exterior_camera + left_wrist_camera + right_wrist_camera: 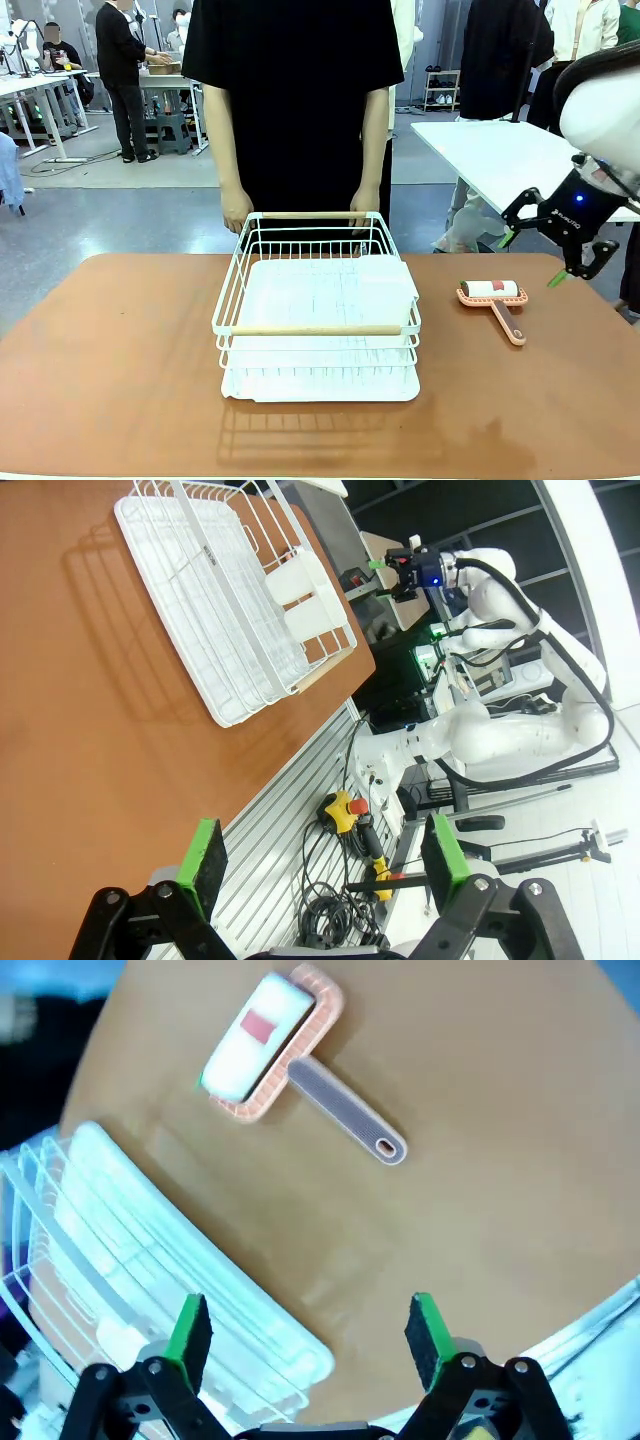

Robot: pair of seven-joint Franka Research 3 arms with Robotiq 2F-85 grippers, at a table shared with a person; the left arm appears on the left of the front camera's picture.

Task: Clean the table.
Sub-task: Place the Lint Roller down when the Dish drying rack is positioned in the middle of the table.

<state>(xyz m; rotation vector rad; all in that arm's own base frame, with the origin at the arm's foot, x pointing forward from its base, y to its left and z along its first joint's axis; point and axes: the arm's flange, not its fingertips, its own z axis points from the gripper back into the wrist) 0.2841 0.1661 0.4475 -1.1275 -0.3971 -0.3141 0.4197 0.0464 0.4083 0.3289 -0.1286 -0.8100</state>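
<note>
The reddish-brown table [120,360] bears a white wire rack [316,300] with wooden handles, set on a white tray in the middle. To its right lies a lint roller [492,294] with a salmon-pink handle. My right gripper [532,258] hangs open above the table's far right edge, just right of the roller. In the right wrist view the roller [270,1045] lies ahead of the open right gripper [306,1335], with the rack [120,1260] to the left. My left gripper [325,865] stands open and empty off the table's edge [120,780], far from the rack [225,610].
A person stands at the far side, hands [237,210] at the rack's far handle. A white table [500,150] stands at the back right. Cables and an emergency stop button [340,810] lie below the table's edge by the left gripper.
</note>
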